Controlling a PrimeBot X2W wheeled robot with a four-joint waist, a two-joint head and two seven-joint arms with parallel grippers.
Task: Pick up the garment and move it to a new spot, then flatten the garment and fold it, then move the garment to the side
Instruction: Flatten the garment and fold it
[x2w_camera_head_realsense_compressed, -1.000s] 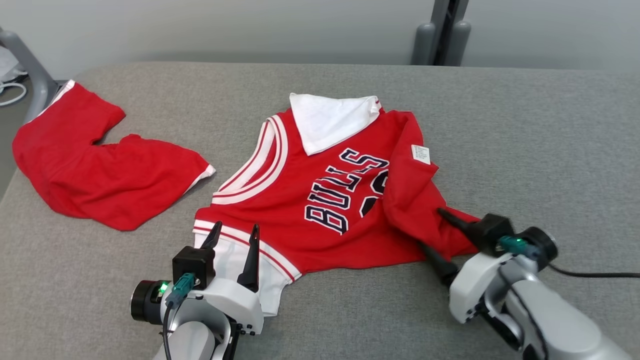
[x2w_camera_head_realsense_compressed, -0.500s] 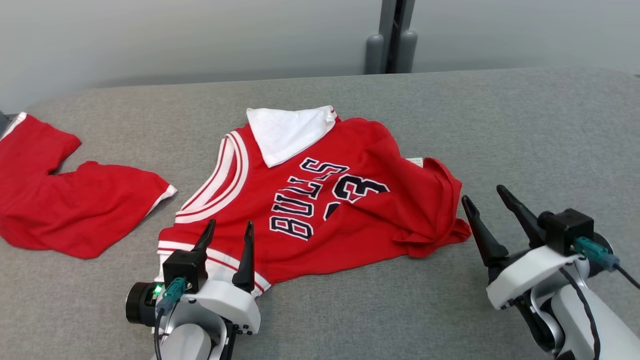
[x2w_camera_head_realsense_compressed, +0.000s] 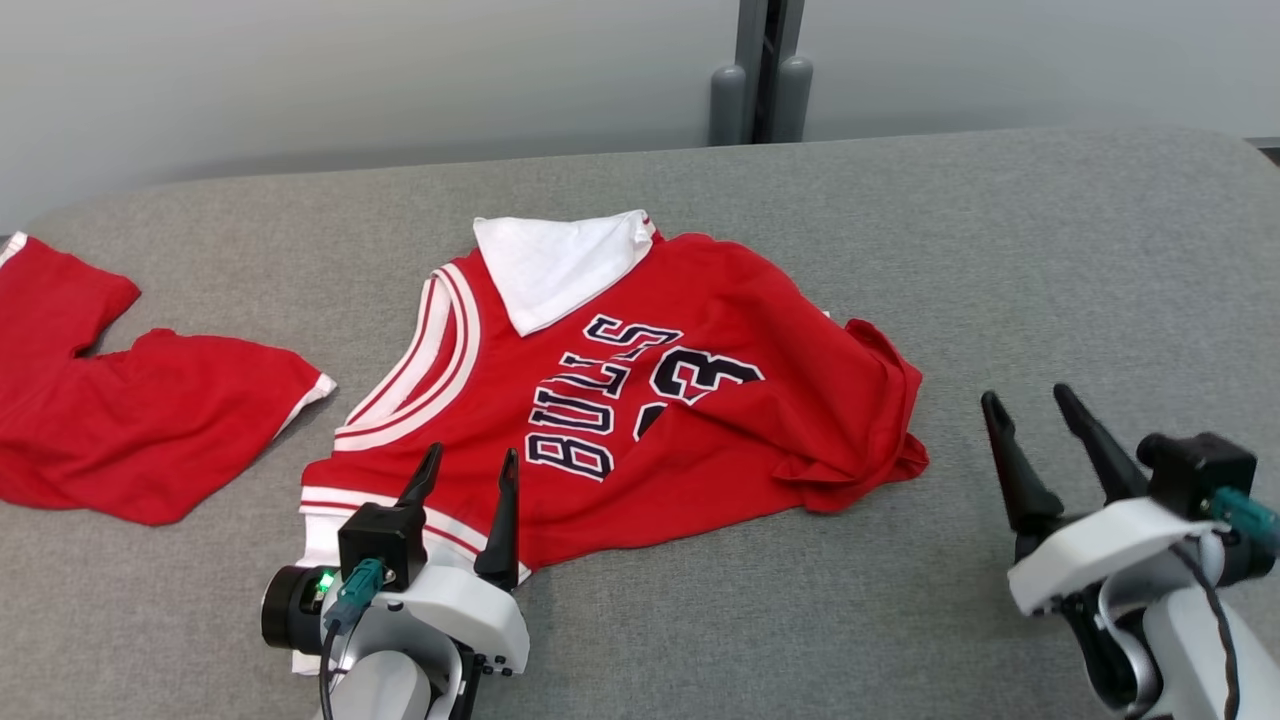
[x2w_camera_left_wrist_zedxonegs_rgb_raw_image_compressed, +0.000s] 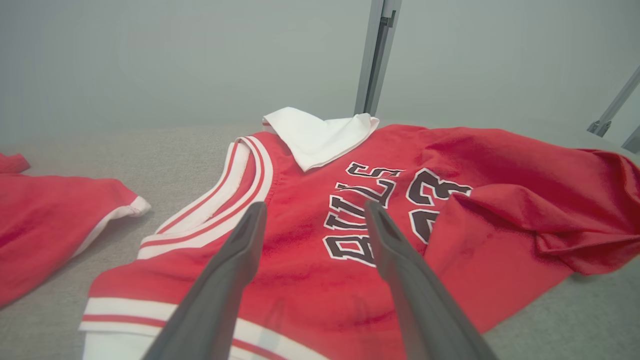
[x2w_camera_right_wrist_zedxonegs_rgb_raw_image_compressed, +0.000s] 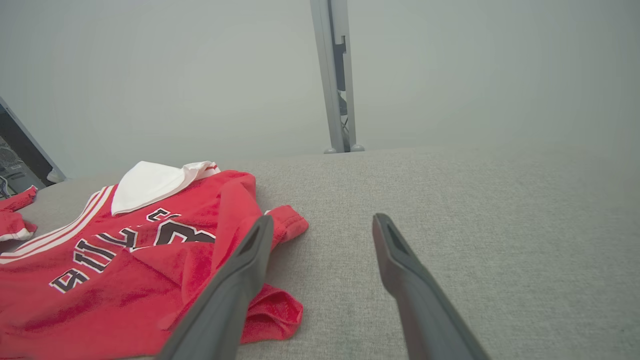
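The garment (x2w_camera_head_realsense_compressed: 620, 400) is a red basketball jersey with white trim, dark lettering and the number 23, lying on the grey table. Its right side is rumpled into a fold (x2w_camera_head_realsense_compressed: 860, 440), and a white flap (x2w_camera_head_realsense_compressed: 550, 265) lies at its far end. My left gripper (x2w_camera_head_realsense_compressed: 473, 455) is open, fingers over the striped near-left edge, holding nothing. In the left wrist view this gripper (x2w_camera_left_wrist_zedxonegs_rgb_raw_image_compressed: 315, 205) points across the jersey (x2w_camera_left_wrist_zedxonegs_rgb_raw_image_compressed: 300, 280). My right gripper (x2w_camera_head_realsense_compressed: 1026, 396) is open over bare table to the right of the garment, apart from it. In the right wrist view the gripper (x2w_camera_right_wrist_zedxonegs_rgb_raw_image_compressed: 322, 217) has the jersey (x2w_camera_right_wrist_zedxonegs_rgb_raw_image_compressed: 125, 265) at its left.
A second red garment with white trim (x2w_camera_head_realsense_compressed: 130, 420) lies at the table's left edge. The grey fabric table (x2w_camera_head_realsense_compressed: 1000, 250) stretches right of the jersey. A grey post (x2w_camera_head_realsense_compressed: 757, 70) stands behind the far edge, against a pale wall.
My right gripper has drawn back to the right. The fold has shifted, uncovering more of the number. The head camera has shifted; the left gripper has moved a little to the right over the jersey.
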